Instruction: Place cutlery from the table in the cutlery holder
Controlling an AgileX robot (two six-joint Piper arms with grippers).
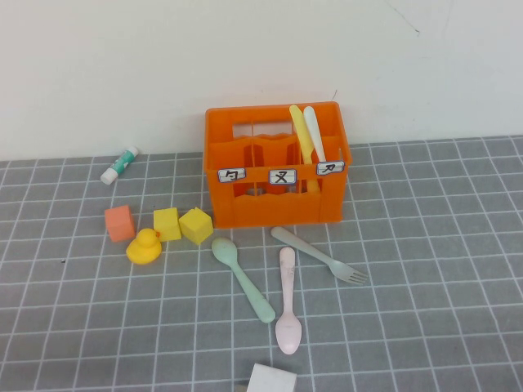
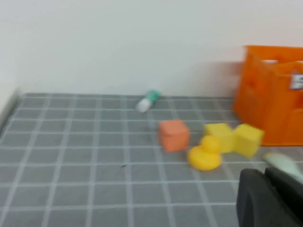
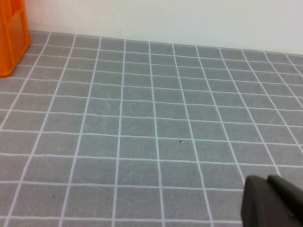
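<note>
Left wrist view: closed left hand [image 2: 274,201] high above the table.

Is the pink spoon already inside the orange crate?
No, the pink spoon lies on the table in front of the orange crate.

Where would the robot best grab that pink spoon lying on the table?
Probably mid-handle, from straight above, closing across its narrow width. The pink spoon lies flat, handle toward the cutlery holder, bowl toward the robot, beside the mint-green spoon.
</note>
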